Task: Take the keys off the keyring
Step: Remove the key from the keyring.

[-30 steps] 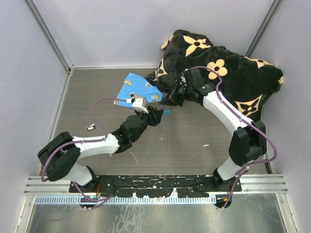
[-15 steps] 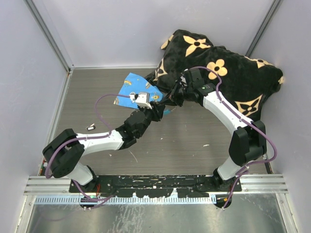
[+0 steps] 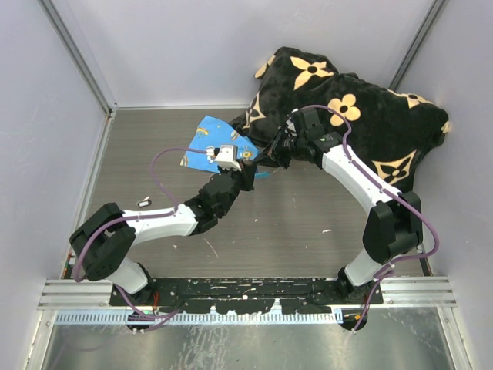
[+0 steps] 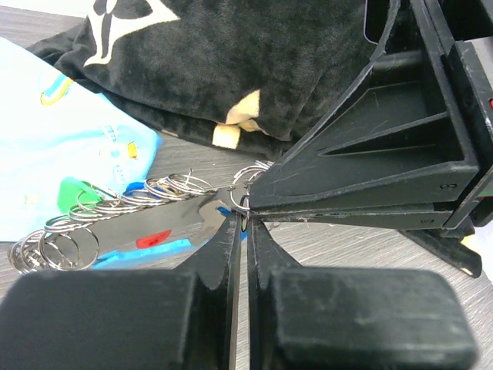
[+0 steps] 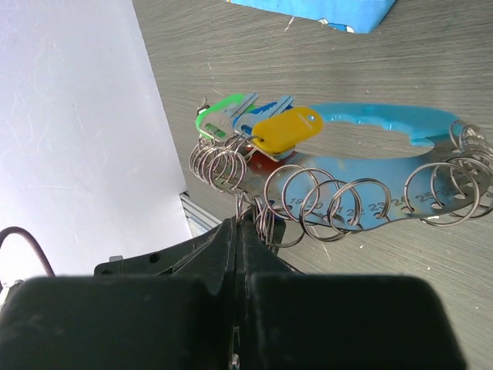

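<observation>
Left end effector (image 4: 245, 220) tight on keyring (image 4: 166, 223), near blanket (image 4: 231, 62) edge.

Keyring (image 5: 350, 212) lies between left gripper (image 3: 245, 174), near-left, and right gripper (image 3: 269, 161), far-right. Cloth (image 3: 206, 140) left; blanket (image 3: 362, 108) far right.

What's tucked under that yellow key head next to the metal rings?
A red key head shows beneath the yellow key head; most of it is covered.

Blocked behind by black blanket (image 3: 370, 123) and blue cloth (image 3: 204, 140), barred centrally by the keyring (image 5: 370, 181) pinched between left gripper (image 4: 245, 220) and right gripper (image 5: 240, 223), open over bare table (image 3: 300, 231) nearer the bases.
</observation>
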Robot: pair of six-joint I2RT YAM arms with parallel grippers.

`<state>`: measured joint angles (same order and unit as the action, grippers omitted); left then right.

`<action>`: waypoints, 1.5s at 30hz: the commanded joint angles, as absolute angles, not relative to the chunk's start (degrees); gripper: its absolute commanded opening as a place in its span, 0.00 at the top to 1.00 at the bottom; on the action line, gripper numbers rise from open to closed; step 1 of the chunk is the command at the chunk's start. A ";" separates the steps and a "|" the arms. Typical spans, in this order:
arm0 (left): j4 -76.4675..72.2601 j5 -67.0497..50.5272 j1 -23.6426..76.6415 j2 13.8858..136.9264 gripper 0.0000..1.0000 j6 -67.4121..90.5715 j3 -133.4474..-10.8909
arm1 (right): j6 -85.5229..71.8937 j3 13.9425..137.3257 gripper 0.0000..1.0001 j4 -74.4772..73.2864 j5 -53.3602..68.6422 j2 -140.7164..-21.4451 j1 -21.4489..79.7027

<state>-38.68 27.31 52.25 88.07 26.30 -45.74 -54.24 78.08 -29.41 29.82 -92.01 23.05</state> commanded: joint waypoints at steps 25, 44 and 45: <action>-36.48 30.83 49.45 85.82 1.00 25.58 -45.48 | -53.51 77.28 0.99 -26.31 31.99 -90.26 22.59; -38.42 15.64 49.42 78.60 1.00 25.09 -40.47 | -47.95 75.43 0.99 -24.49 29.46 -90.13 21.13; -36.38 14.25 49.40 77.18 1.00 26.48 -40.06 | -47.30 75.10 0.99 -24.06 29.23 -90.17 21.00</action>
